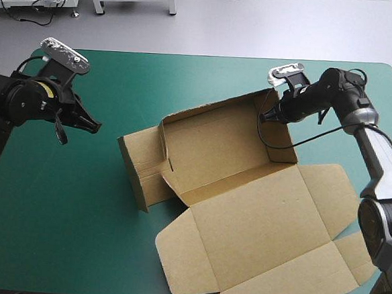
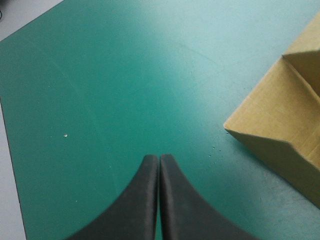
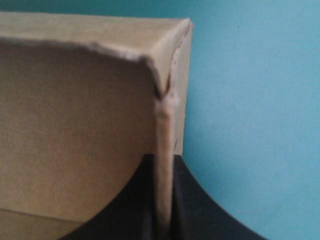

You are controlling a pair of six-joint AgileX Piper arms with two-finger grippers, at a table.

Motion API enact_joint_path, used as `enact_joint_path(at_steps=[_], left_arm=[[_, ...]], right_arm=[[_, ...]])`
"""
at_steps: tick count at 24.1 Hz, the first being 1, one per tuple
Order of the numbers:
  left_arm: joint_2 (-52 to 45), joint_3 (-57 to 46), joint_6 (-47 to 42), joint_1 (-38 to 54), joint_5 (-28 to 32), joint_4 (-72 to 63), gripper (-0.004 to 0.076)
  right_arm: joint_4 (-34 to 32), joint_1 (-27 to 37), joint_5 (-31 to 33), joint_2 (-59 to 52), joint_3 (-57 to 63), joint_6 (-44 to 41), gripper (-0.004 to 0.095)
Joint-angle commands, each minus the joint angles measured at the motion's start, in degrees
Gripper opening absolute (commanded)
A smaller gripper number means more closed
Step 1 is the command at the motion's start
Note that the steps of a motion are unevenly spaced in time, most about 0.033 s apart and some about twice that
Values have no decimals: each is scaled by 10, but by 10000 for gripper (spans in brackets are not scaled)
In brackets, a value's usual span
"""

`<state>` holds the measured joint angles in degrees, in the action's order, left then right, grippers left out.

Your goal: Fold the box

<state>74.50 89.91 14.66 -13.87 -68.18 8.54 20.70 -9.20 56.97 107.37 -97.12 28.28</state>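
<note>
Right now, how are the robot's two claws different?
The left claw is shut on nothing; the right claw is shut on a wall of the box. The left claw sits over the teal-green cover, apart from the box; the right claw is at the box's far right corner. Both are black.
</note>
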Motion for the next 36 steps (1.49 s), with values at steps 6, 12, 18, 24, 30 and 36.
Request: enact_joint_path(at_steps=[6, 12, 18, 24, 30, 36], left_arm=[[-7, 5, -1, 0, 50, 17, -6], [-7, 2, -1, 0, 51, 17, -6], [-7, 2, -1, 0, 51, 17, -6], [-7, 2, -1, 0, 52, 17, -6], [0, 2, -1, 0, 51, 26, -6], [8, 2, -1, 0, 48, 36, -6]], right_arm=[[-7, -2, -41, 24, -9, 36, 14], [-13, -2, -81, 28, -9, 60, 152], [-16, -2, -123, 28, -10, 61, 306], [-22, -2, -74, 27, -84, 36, 306], [-92, -2, 60, 27, -198, -40, 306], [-132, -2, 147, -2, -238, -98, 306]])
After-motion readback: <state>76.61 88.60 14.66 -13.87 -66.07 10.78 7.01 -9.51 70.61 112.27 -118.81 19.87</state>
